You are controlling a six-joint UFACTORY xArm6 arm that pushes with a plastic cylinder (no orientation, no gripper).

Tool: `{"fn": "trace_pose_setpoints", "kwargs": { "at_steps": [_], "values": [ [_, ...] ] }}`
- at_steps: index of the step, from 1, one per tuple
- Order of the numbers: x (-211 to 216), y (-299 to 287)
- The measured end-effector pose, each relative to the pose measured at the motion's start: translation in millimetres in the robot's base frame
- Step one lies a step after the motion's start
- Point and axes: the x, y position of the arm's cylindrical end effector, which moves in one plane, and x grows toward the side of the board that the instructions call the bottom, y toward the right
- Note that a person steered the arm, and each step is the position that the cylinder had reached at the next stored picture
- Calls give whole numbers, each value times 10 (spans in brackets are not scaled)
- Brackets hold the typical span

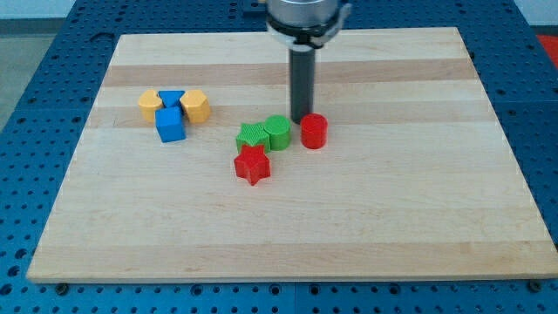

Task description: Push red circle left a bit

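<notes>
The red circle (314,132) stands near the middle of the wooden board (288,227). My tip (302,119) is at the circle's upper left edge, between it and the green circle (277,133), close to or touching both. A green block (252,136) sits against the green circle's left side. A red star (252,165) lies just below the green pair.
At the view's upper left a cluster holds a yellow block (151,105), a blue triangle (172,98), a yellow hexagon (196,105) and a blue cube (171,126). The board rests on a blue perforated table (35,105).
</notes>
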Motion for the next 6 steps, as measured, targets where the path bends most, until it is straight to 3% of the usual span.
{"fn": "trace_pose_setpoints", "kwargs": {
  "at_steps": [1,2,3,4,6],
  "values": [
    [173,30],
    [-7,-19],
    [-60,510],
    [322,875],
    [572,409]
  ]
}}
